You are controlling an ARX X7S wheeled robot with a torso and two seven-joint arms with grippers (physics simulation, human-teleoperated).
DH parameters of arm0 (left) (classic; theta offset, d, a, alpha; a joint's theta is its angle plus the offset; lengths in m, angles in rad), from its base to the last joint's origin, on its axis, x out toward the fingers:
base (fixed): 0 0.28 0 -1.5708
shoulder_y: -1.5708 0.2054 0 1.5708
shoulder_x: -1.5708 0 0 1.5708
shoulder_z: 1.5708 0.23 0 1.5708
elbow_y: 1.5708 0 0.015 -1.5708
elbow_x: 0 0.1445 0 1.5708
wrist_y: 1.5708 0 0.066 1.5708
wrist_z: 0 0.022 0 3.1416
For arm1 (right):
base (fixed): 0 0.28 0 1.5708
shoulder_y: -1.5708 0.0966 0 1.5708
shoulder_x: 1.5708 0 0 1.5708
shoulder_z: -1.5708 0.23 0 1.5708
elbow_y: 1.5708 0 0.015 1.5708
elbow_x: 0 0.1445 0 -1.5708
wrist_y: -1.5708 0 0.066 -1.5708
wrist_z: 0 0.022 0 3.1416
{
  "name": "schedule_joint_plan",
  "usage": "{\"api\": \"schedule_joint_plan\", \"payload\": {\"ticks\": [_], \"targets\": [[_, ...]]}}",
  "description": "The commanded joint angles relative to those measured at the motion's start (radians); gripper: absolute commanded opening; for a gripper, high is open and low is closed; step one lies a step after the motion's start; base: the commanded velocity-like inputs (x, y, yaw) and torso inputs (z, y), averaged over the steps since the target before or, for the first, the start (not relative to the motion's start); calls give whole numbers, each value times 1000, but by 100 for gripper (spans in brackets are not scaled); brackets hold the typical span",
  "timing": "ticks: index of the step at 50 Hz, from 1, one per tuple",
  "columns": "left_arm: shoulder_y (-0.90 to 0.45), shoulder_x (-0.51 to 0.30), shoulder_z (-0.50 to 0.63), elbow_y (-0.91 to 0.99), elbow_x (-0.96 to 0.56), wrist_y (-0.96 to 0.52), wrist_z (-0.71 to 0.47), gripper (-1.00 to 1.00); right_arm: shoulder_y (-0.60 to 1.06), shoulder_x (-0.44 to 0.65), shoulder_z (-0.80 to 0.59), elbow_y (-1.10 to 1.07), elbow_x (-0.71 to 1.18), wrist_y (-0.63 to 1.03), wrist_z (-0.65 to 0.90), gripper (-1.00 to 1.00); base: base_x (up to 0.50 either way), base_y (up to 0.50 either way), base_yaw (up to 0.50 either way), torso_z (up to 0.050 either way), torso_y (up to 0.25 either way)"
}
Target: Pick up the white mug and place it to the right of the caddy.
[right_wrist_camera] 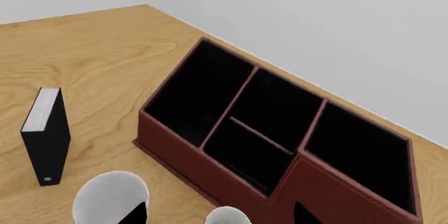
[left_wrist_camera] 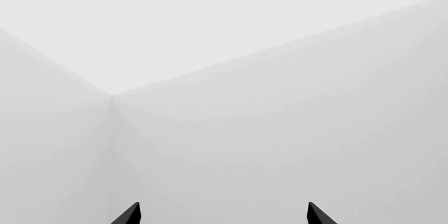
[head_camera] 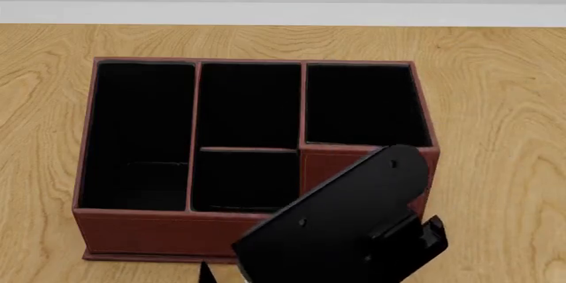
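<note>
The caddy (right_wrist_camera: 280,145) is a reddish-brown box with four black-lined compartments, standing on the wooden table. It fills the middle of the head view (head_camera: 252,226). The white mug (right_wrist_camera: 110,199) shows only in the right wrist view, as a wide white body off the caddy's front corner and partly behind one dark fingertip. My right gripper (right_wrist_camera: 220,216) is open above the table in front of the caddy, with a smaller white rounded shape (right_wrist_camera: 227,217) between its fingertips. My left gripper (left_wrist_camera: 224,216) is open and faces a bare white wall corner. No mug shows in the head view.
A slim black book-like box (right_wrist_camera: 45,137) stands upright on the table, out from the caddy's end. A black arm link (head_camera: 349,223) covers the caddy's front right corner in the head view. Behind the table (head_camera: 495,97) runs a white wall.
</note>
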Motion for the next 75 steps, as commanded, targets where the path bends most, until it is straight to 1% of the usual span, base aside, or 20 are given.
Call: {"api": "schedule_joint_plan", "payload": {"ticks": [1, 19, 40, 59, 75], "targets": [[6, -6, -1, -2, -9, 2, -8, 100, 6, -6, -89, -3, 32, -12, 20, 100, 0, 0, 0, 0, 0], [18, -10, 1, -12, -25, 18, -25, 100, 41, -20, -215, -14, 69, -37, 51, 100, 0, 0, 0, 0, 0], [27, -23, -1, -5, -34, 17, -35, 100, 67, -85, -318, 32, 66, -51, 21, 100, 0, 0, 0, 0, 0], [40, -34, -16, -7, -50, 29, -42, 100, 76, -129, -364, 106, 42, -63, -23, 100, 0, 0, 0, 0, 0], [57, -42, -33, -9, -65, 41, -47, 100, 61, -171, -386, 183, -16, -44, -94, 100, 0, 0, 0, 0, 0]]}}
